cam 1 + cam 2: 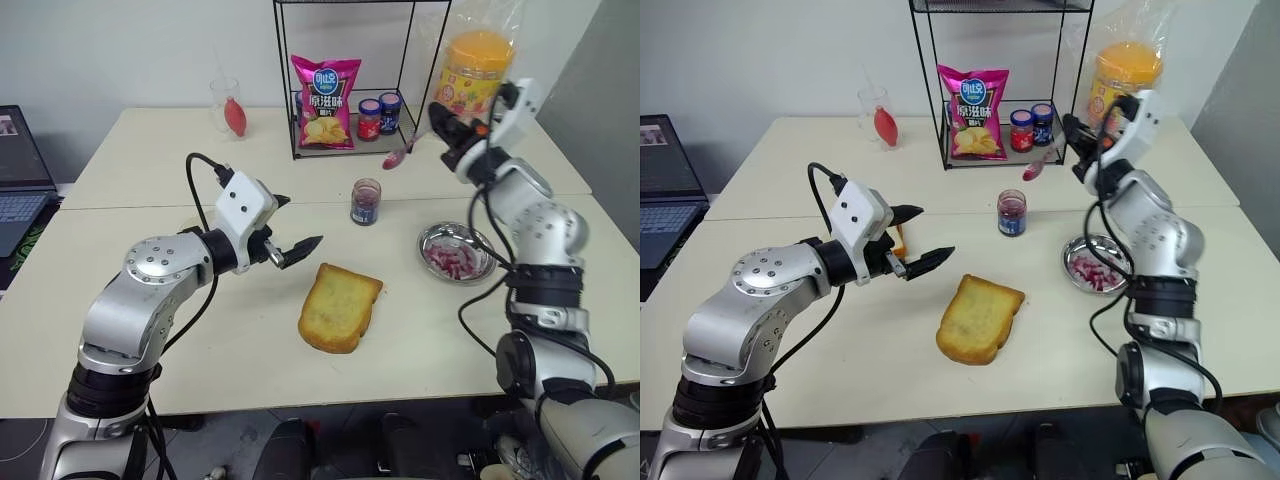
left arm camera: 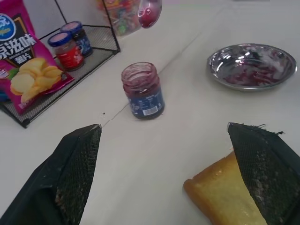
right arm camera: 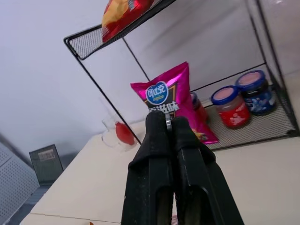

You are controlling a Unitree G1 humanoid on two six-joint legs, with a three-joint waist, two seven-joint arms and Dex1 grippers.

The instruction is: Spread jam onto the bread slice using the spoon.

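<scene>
The bread slice (image 1: 340,307), golden with a brown crust, lies flat on the table near the front middle. My left gripper (image 1: 298,224) hovers open just left of it, with nothing between its fingers (image 2: 77,173). Behind the bread stands the small open jar of dark jam (image 1: 366,201). My right gripper (image 1: 441,122) is raised above the table's right back part, shut on the handle of the spoon (image 1: 397,157). The spoon's bowl (image 2: 150,11) is smeared pinkish red and hangs in the air behind and to the right of the jar. The handle's end (image 3: 168,123) shows between the shut fingers.
A metal bowl (image 1: 478,270) with red bits sits right of the bread, under my right arm. At the back, a wire rack (image 1: 297,152) holds a pink chip bag (image 1: 325,102) and two lidded jars (image 1: 379,117). A glass (image 1: 228,106), an orange tub (image 1: 477,62) and a laptop (image 1: 18,190) stand around it.
</scene>
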